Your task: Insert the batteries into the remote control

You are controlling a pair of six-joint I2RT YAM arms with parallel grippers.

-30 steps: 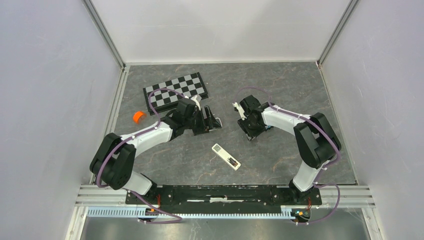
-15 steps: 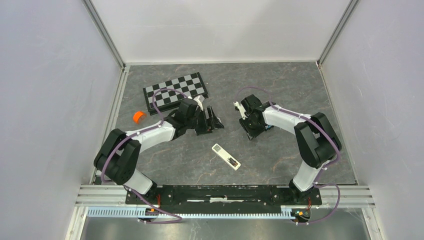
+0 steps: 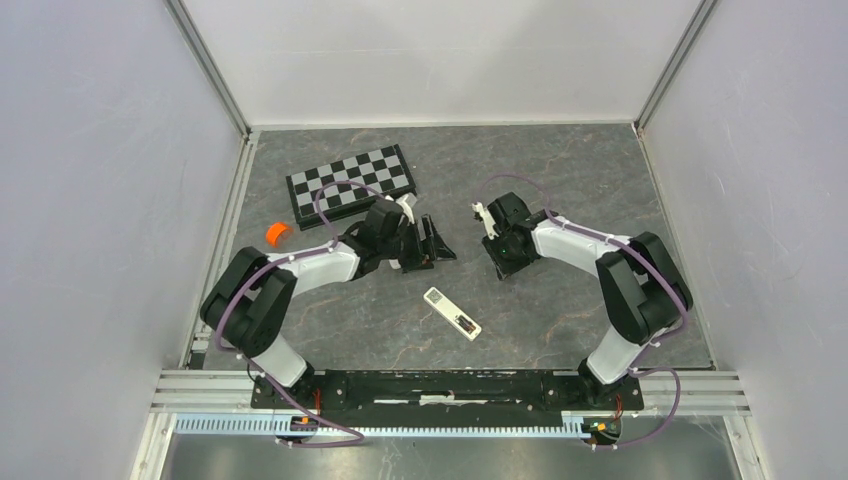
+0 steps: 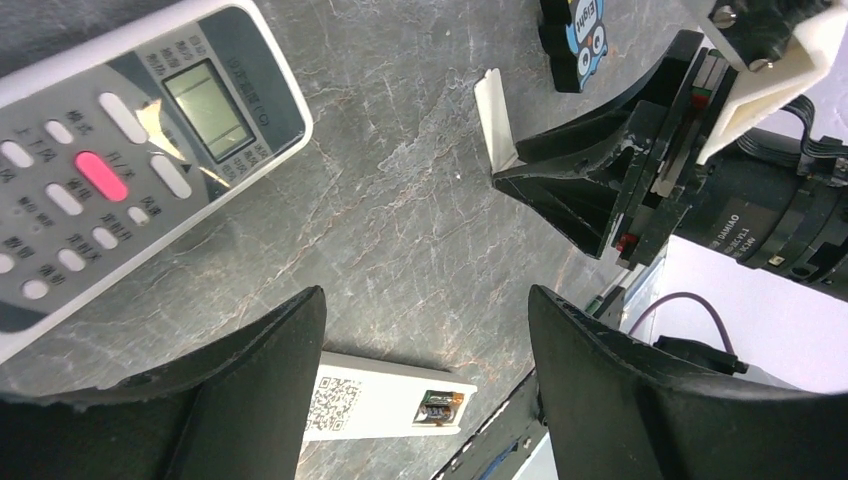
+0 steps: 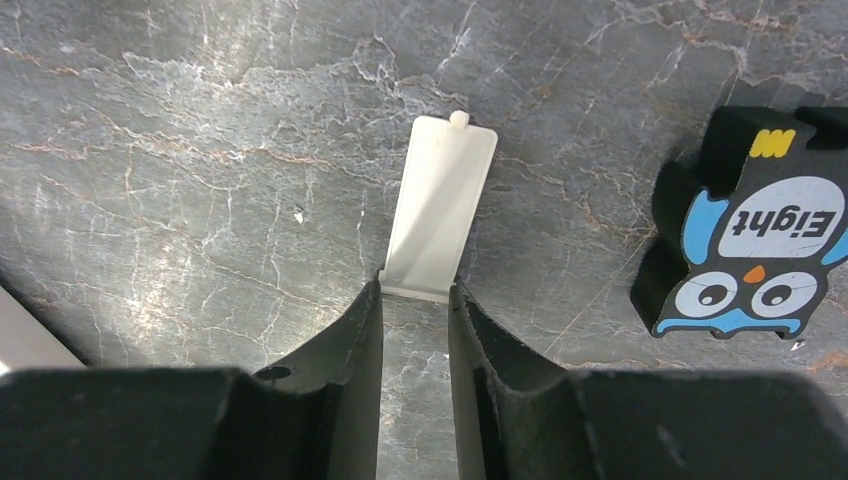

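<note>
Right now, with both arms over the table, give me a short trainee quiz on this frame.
1. True or false: the left claw grips the wide grey-white remote with the screen.
2. The flat white plastic battery cover sits between the fingers of: A) left claw, B) right claw, C) neither.
3. Which object lies beside that cover in the right wrist view?
Key: 1 false, the claw stands open, clear of that remote; 2 B; 3 the black-and-blue owl-printed gadget.
</note>
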